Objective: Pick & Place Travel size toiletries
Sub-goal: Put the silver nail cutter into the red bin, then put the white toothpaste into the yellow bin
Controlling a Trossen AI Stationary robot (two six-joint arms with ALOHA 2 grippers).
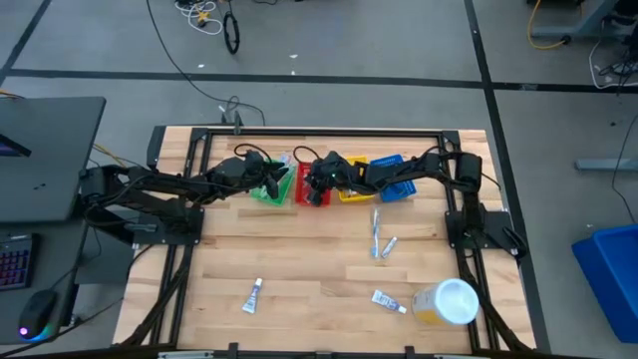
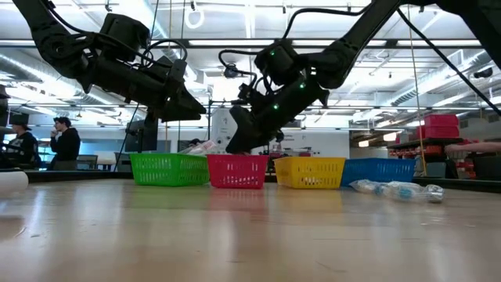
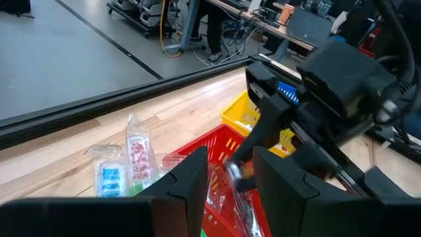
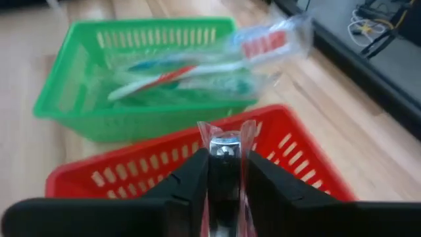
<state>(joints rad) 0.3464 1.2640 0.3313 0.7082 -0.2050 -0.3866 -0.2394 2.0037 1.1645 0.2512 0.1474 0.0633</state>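
At the far side of the table [image 1: 299, 309] four baskets stand in a row. Leftmost is the green basket [image 1: 265, 189], holding wrapped toothbrushes [image 4: 197, 69]. The left gripper [image 1: 261, 172] hangs over it, its fingers [image 3: 191, 181] parted with nothing between them. Next comes the red basket [image 2: 237, 171]; the right gripper [image 4: 225, 178] hovers over it, its fingers closed on a small silvery tube [image 4: 225, 150] in clear wrap. The yellow basket [image 2: 309, 172] and blue basket [image 2: 381, 172] follow. Nearer, on the bare wood, lie a white-blue tube [image 1: 253, 295] on the left, a clear toothbrush [image 1: 376, 231] and a small tube [image 1: 390, 245] mid-right, another white-blue tube [image 1: 388, 300], and the yellow jar [image 1: 446, 302] at the near right.
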